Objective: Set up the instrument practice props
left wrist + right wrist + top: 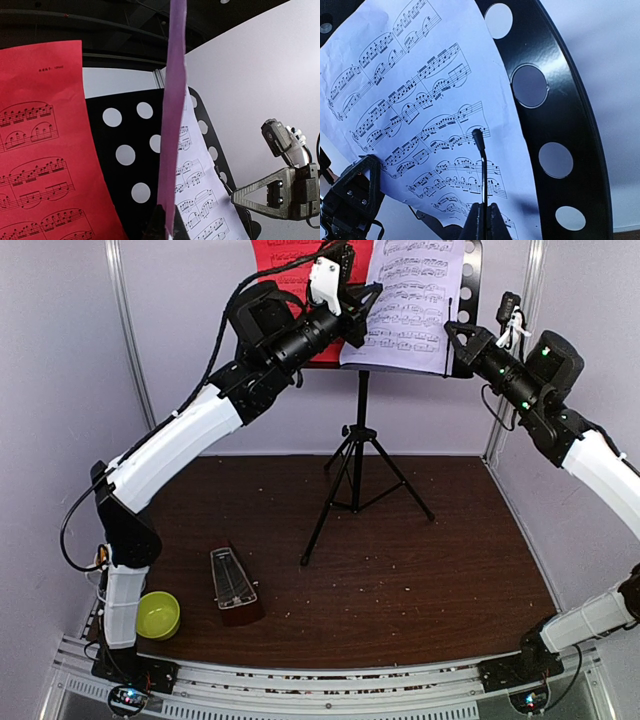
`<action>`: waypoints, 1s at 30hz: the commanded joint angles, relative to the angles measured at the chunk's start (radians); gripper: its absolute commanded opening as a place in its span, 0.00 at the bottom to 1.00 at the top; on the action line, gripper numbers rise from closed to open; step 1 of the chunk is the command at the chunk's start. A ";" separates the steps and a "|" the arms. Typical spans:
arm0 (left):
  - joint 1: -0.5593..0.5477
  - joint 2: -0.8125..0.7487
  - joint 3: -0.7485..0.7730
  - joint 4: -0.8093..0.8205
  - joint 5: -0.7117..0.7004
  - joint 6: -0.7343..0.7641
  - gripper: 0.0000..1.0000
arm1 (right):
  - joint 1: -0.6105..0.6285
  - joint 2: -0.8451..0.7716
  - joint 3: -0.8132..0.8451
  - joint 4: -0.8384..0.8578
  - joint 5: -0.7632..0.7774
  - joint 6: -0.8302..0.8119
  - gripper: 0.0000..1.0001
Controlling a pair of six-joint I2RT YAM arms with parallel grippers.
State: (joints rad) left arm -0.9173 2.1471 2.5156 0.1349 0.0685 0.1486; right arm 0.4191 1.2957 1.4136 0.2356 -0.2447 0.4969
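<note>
Pincer on the left (365, 302): clamped on the left margin of the white sheet (410, 300), seen edge-on from the left wrist as a thin strip rising from between the jaws. Pincer on the right (453, 335): drawn tight, by the look of the right wrist view, around a thin wire arm (481, 155) standing in front of that sheet's lower right part.

White sheet up on the right half of the music stand (362, 400), its left side swung out from the perforated desk (125, 132). Red sheet (285, 260) on the left half, against the desk. Stand on its tripod toward the back of the tabletop (450, 580). Metronome (233, 587) well apart, upright at the front left, near a yellow-green bowl (158, 615).

Handling, as a judgement: paper light and limp, apt to curl, crease or tear under a hard pull; best taken flat by a bare margin. Stand probably top-heavy on thin legs, so press gently. Metronome rigid, clear cover likely slick; better gripped low across the base.

Writing: printed staves of notes on both sheets. One small line of print near the red sheet's top, too small to read. No brand or label legible.
</note>
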 commanded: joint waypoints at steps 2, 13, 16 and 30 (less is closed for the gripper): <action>0.008 0.002 0.038 0.087 0.034 0.006 0.00 | -0.003 -0.033 -0.021 0.078 -0.041 -0.022 0.00; 0.037 0.022 0.038 0.105 0.072 -0.061 0.00 | -0.002 -0.036 -0.031 0.100 -0.063 -0.025 0.00; 0.044 0.034 0.051 0.107 0.077 -0.090 0.00 | -0.002 -0.037 -0.031 0.103 -0.067 -0.027 0.00; 0.047 0.081 0.097 0.105 0.103 -0.098 0.00 | -0.002 -0.036 -0.041 0.129 -0.089 -0.027 0.00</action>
State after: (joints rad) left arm -0.8738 2.2143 2.5813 0.1913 0.1440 0.0677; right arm 0.4191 1.2884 1.3785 0.3008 -0.2928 0.4835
